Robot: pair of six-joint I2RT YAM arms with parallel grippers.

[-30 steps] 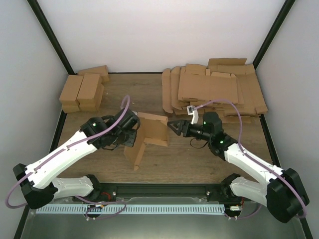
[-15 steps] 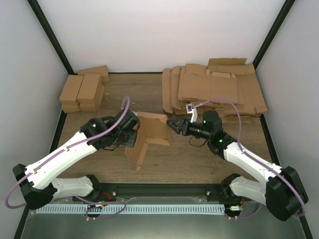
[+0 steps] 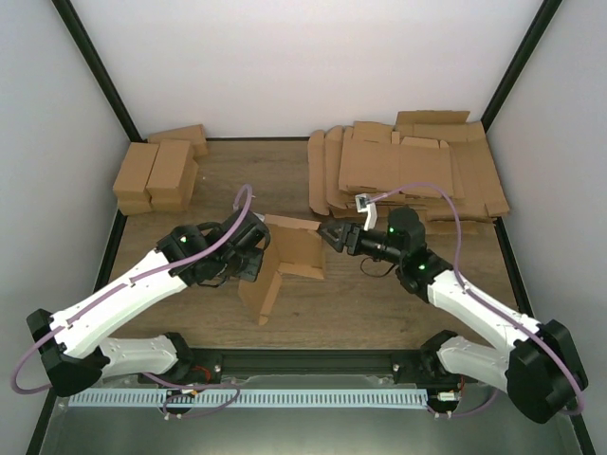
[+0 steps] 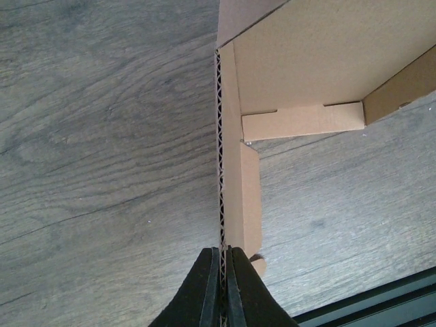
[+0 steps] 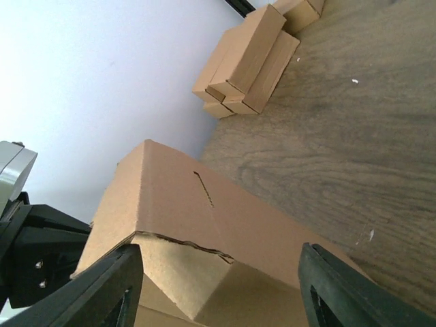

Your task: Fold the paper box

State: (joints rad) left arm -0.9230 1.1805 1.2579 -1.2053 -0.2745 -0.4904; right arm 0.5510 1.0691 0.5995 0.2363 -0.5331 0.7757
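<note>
Your left gripper clamps the paper box by its corrugated edge. Box half-folded, walls up. Your right gripper gapes wide beside it.

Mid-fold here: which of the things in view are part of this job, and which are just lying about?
In the job:
paper box, partly folded
left hand, clamped on the box's wall edge
right hand, open beside the box

Lying about:
heap of flat blanks, back right
stack of finished boxes, back left
</note>
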